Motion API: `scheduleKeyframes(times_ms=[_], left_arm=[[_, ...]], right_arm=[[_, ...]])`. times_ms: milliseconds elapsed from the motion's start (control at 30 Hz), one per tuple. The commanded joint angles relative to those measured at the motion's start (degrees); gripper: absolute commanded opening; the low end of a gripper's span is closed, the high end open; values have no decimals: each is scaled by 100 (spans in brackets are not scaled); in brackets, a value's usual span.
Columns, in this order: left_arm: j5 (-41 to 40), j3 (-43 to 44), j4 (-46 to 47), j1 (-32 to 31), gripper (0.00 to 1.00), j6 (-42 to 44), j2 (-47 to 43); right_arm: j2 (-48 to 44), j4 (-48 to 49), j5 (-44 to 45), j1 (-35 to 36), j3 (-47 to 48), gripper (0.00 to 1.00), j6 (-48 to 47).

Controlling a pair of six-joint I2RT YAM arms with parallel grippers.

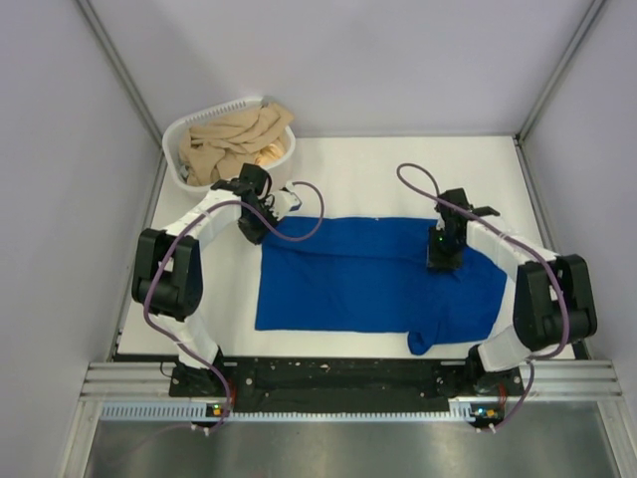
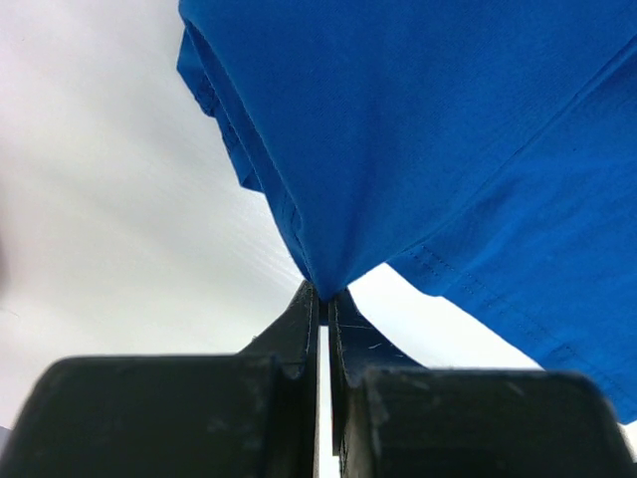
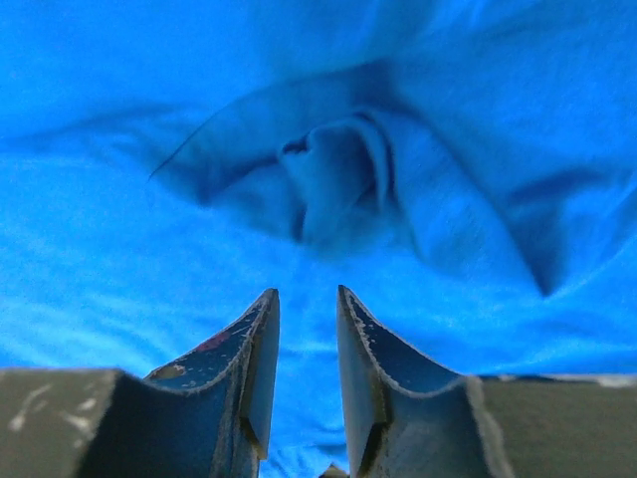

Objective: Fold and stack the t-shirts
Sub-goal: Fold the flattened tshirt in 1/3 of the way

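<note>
A royal-blue t-shirt [image 1: 378, 274] lies spread on the white table, plain side up, with a sleeve hanging toward the front right. My left gripper [image 1: 251, 231] is shut on the shirt's far left corner; in the left wrist view the cloth [image 2: 418, 149] is pinched between the closed jaws [image 2: 323, 291] and lifted off the table. My right gripper [image 1: 444, 261] is over the shirt's right part. In the right wrist view its jaws [image 3: 307, 297] stand slightly apart and empty above a puckered fold [image 3: 338, 174] in the blue cloth.
A white laundry basket [image 1: 175, 141] with beige garments [image 1: 234, 139] stands at the back left, just behind the left arm. Grey walls close in both sides. The table's front edge meets a black rail [image 1: 338, 373].
</note>
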Motion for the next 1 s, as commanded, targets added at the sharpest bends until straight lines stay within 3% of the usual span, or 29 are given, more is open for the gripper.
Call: scheduleKeyframes(times_ms=[0, 100, 233, 267, 400, 700, 867, 967], left_arm=[[27, 6, -1, 31, 0, 30, -158], [18, -3, -18, 31, 0, 47, -176], [79, -12, -53, 31, 0, 39, -229], [88, -3, -53, 31, 0, 21, -237], [80, -74, -62, 31, 0, -14, -255], [71, -65, -343, 31, 0, -58, -545], [-87, -126, -361, 39, 0, 12, -563], [-131, -135, -309, 48, 0, 21, -519]], right_arm=[[-777, -404, -516, 58, 144, 32, 94], [-1024, -414, 114, 41, 468, 39, 7], [-727, 199, 1872, -38, 874, 32, -81], [-604, 454, 1857, -134, 865, 29, -125], [336, 579, 1646, -425, 1014, 1, -169], [207, 667, 488, -346, -170, 0, 225], [-908, 843, 618, -416, -865, 0, 875], [-1348, 817, 206, -592, -1164, 0, 1087]])
